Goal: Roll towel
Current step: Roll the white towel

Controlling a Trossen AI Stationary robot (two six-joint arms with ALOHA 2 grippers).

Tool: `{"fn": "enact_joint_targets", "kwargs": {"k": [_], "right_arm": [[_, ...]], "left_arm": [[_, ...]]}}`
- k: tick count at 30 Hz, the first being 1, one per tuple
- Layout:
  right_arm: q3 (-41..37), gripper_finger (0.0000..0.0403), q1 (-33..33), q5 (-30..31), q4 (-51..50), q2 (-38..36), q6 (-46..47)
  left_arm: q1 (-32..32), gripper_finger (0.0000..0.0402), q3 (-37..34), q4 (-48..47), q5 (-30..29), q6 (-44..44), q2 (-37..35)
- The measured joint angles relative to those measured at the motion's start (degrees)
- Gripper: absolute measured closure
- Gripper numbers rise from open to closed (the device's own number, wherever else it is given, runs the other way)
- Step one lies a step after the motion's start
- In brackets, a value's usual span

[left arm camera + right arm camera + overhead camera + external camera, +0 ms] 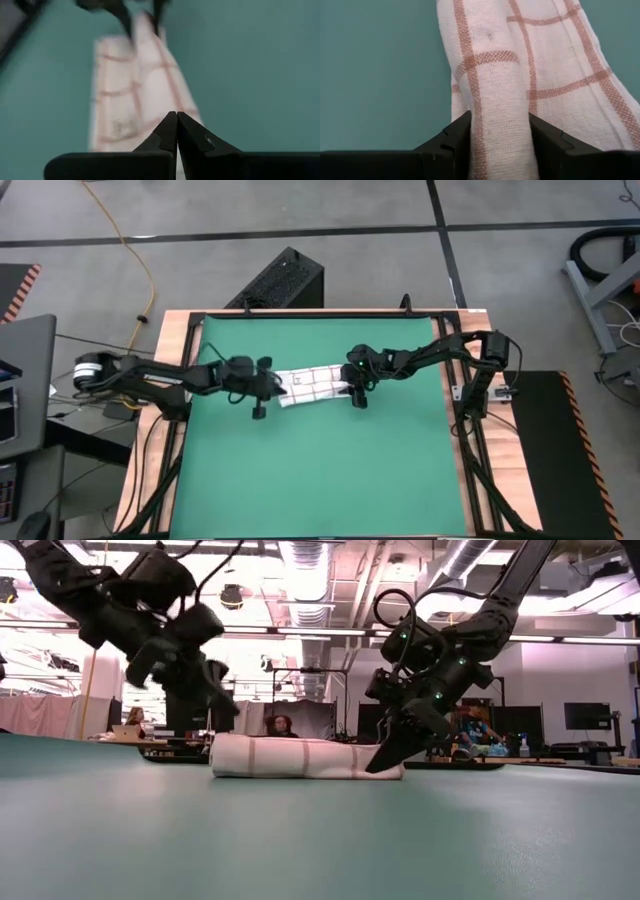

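A: Where is the towel (315,386) now?

B: It lies on the green mat (320,480), a little above the mat's middle in the high view. It is rolled or folded into a long, narrow bundle (the low view shows it as a low roll lying flat on the mat). The red grid lines run along it and across it.

A: And the grippers at the towel?

B: The right gripper (500,135) is at the towel's right end. Its two fingers are open around a thick fold of the cloth; the fold fills the gap between them. In the low view its fingertips come down to the mat at that end of the towel.

A: The left one?

B: The left gripper (176,131) is at the towel's left end, just above it. Its fingers are pressed together, tip against tip, with no cloth between them.

A: What is around the mat?

B: The wooden table (165,340) frames the mat on its sides.
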Motion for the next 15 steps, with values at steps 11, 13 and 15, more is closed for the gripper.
{"fn": "enact_joint_targets", "kwargs": {"k": [11, 13, 15], "right_arm": [[0.0, 0.0221, 0.0, 0.0, 0.0, 0.0, 0.2], [0.0, 0.0220, 0.0, 0.0, 0.0, 0.0, 0.2], [0.0, 0.0217, 0.0, 0.3, -0.1, -0.1, 0.2]], "left_arm": [[-4.2, 0.0402, 0.1, 11.1, -14.3, 4.0, 16.1], [-2.9, 0.0402, 0.1, 11.6, -14.7, 3.1, 18.0], [-1.2, 0.0402, 0.1, 11.3, -15.1, 2.3, 19.1]]}}
